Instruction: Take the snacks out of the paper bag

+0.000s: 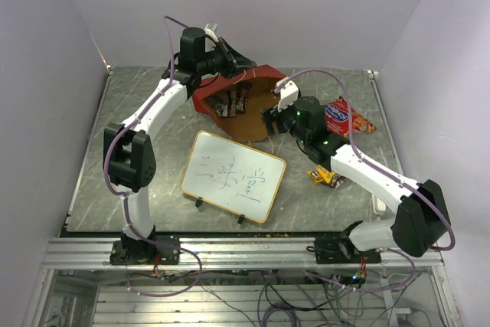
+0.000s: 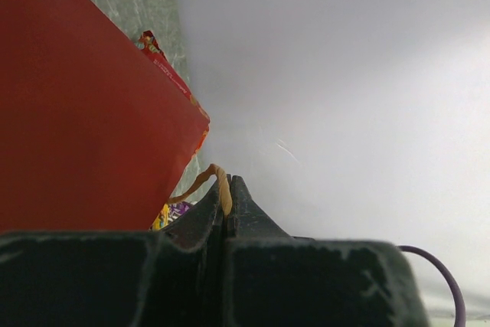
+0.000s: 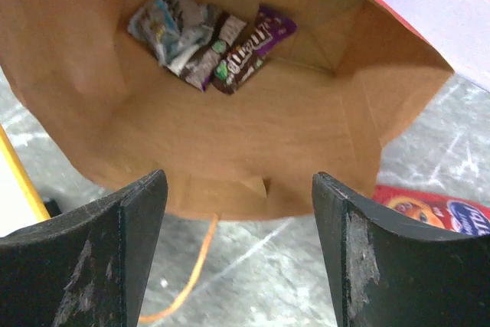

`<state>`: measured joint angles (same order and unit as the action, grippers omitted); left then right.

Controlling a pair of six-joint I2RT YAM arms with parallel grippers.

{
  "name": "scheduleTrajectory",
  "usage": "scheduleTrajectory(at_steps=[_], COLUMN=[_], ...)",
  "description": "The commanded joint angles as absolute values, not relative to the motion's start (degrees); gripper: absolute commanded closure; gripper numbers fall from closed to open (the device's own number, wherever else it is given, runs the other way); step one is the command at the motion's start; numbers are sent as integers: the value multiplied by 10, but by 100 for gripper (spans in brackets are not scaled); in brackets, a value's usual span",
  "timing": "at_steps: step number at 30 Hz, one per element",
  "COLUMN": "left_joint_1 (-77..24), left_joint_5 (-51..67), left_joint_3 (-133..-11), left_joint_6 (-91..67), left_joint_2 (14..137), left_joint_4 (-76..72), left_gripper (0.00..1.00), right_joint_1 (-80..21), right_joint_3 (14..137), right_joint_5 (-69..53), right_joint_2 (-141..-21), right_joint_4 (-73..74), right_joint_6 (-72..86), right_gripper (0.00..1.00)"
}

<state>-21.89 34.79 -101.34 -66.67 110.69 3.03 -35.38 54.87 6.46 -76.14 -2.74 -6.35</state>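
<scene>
The paper bag (image 1: 256,86) is red outside and brown inside (image 3: 230,128), and is tipped with its mouth toward my right arm. My left gripper (image 1: 243,63) is shut on the bag's string handle (image 2: 218,183) and holds that side up by the back wall. My right gripper (image 3: 239,181) hangs open just outside the bag's mouth, with nothing between its fingers. Deep inside lie a silver packet (image 3: 172,24), a brown packet (image 3: 241,59) and a purple one (image 3: 272,28). The large red chip bag (image 1: 341,116) lies on the table to the right. Small candy packets (image 1: 325,178) lie under my right arm.
A white gold-framed whiteboard (image 1: 233,176) with writing stands propped at the middle front. The bag's other orange string handle (image 3: 191,273) trails on the grey table below its mouth. White walls close the table in at the back and sides.
</scene>
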Motion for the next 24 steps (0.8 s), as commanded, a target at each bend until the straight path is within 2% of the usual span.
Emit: scheduleTrajectory(at_steps=[1,18,21,24], left_joint_1=[-224,-229,-230,-230], left_joint_5=[346,351,357,361], left_joint_3=[-1030,-1054,-1060,-1072], left_joint_6=[-664,-645,-640,-627], left_joint_2=[1090,1088,1092,1095], left_joint_4=[19,68,79,97], left_gripper=[93,93,93,93], right_joint_1=[-357,-354,-354,-354], right_joint_3=[564,616,606,562], right_joint_5=[52,50,30,-25], right_joint_2=[-797,-934,-943,-937], right_joint_4=[-118,-164,-193,-243], right_joint_6=[6,53,-24,-213], right_gripper=[24,23,24,25])
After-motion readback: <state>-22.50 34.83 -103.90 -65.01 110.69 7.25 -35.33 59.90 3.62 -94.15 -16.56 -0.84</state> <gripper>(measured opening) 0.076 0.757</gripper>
